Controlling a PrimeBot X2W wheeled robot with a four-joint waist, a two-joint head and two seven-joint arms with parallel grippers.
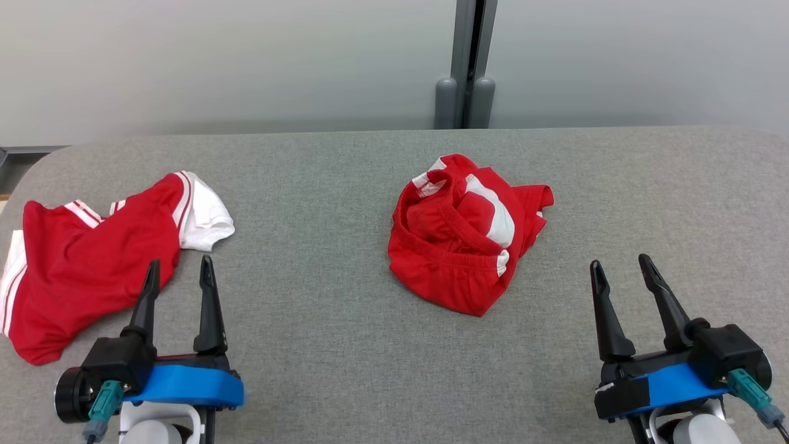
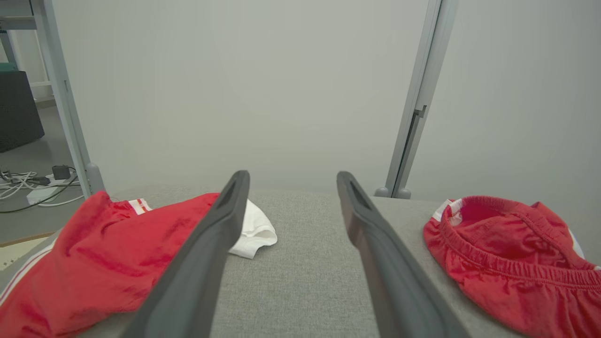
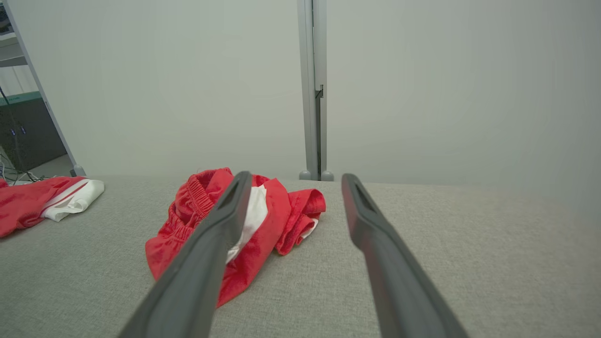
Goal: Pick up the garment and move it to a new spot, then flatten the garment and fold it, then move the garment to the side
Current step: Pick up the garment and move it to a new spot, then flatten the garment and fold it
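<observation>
A crumpled red garment (image 1: 456,246) with white side panels and an elastic waistband lies bunched near the middle of the grey fabric table (image 1: 333,357). It sits right of my left gripper (image 2: 292,174) as a red heap (image 2: 507,253), and partly behind the left finger of my right gripper (image 3: 296,174) as the same heap (image 3: 183,225). My left gripper (image 1: 179,260) hovers open at the lower left and my right gripper (image 1: 619,260) open at the lower right. Both are empty and apart from that garment.
A second red garment (image 1: 80,265) with white sleeves and stripes lies spread at the table's left end, its edge just under my left gripper's fingertips. A pale partition wall with a grey post (image 1: 465,61) stands behind the table. Cables (image 2: 28,188) lie on the floor at far left.
</observation>
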